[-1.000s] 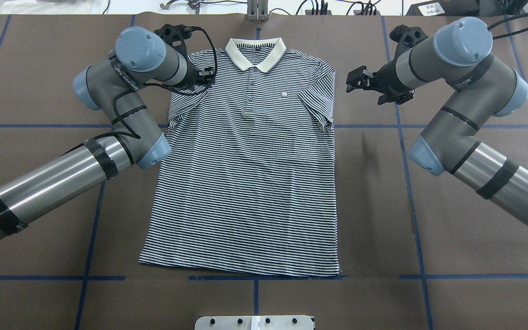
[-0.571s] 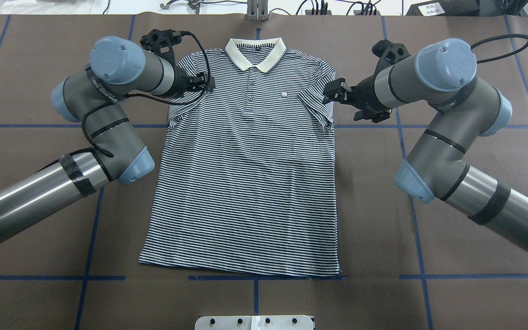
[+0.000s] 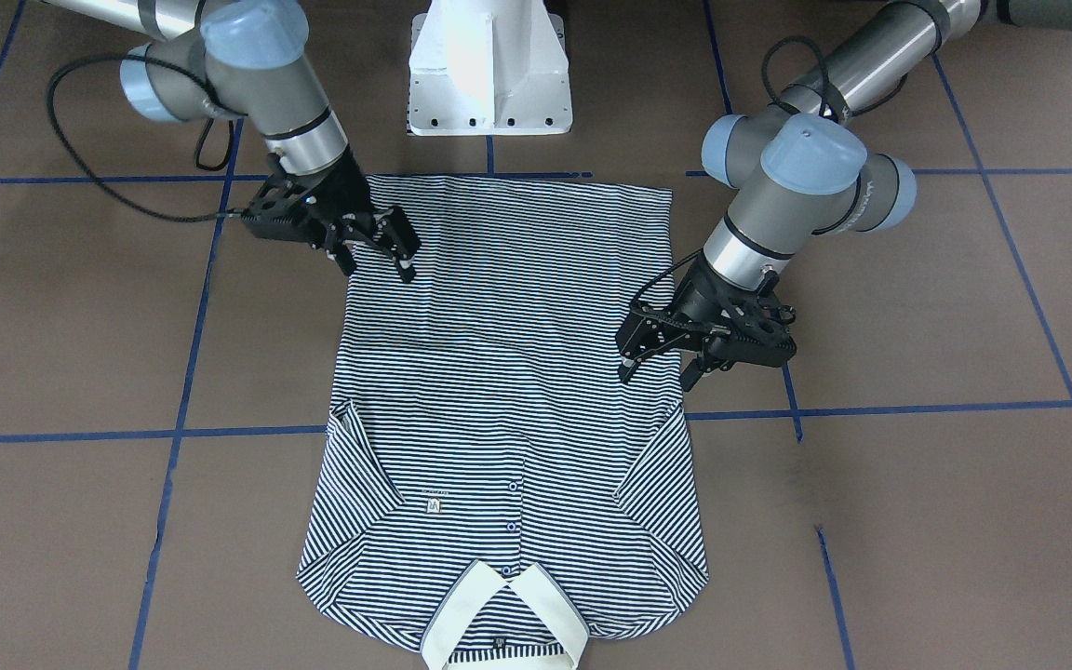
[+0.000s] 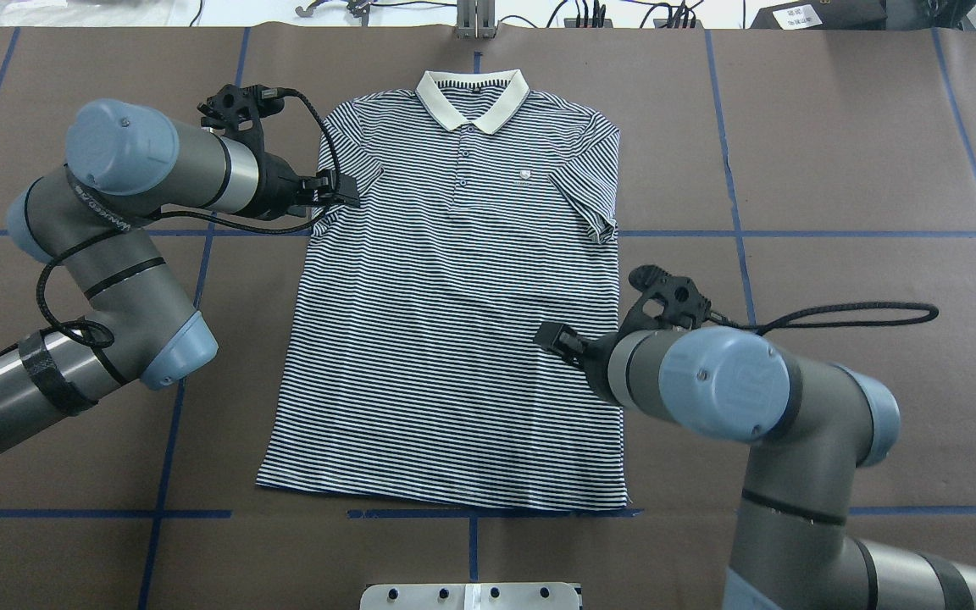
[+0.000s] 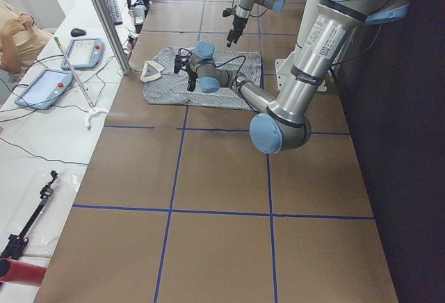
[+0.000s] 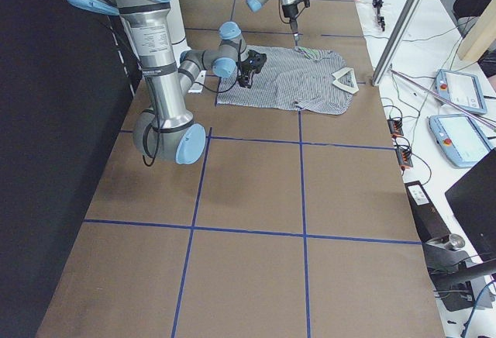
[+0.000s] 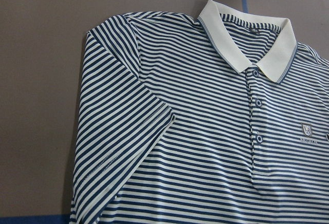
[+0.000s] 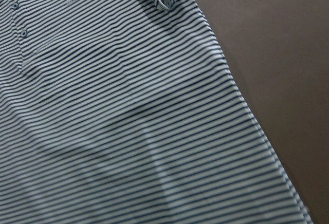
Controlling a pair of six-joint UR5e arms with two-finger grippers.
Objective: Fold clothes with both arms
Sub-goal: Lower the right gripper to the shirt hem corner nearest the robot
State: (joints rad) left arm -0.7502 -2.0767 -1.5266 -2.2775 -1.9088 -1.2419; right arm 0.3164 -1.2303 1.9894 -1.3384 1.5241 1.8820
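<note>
Bare table [image 4: 835, 152] flanking shirt [image 4: 454, 322]; pedestal [image 3: 489, 65] hem-side

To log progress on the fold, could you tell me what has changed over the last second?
The right gripper swung from beside the sleeve of the polo shirt toward the robot, now open over the shirt's side edge. The left gripper drew back from the shoulder to the sleeve hem, open too. Nothing was grasped; the shirt lies flat, unmoved.

Brown table [image 4: 844, 135], blue tape grid [image 4: 878, 234]

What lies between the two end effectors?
Only the striped polo shirt separates left end effector from right end effector, per the overhead view.
</note>
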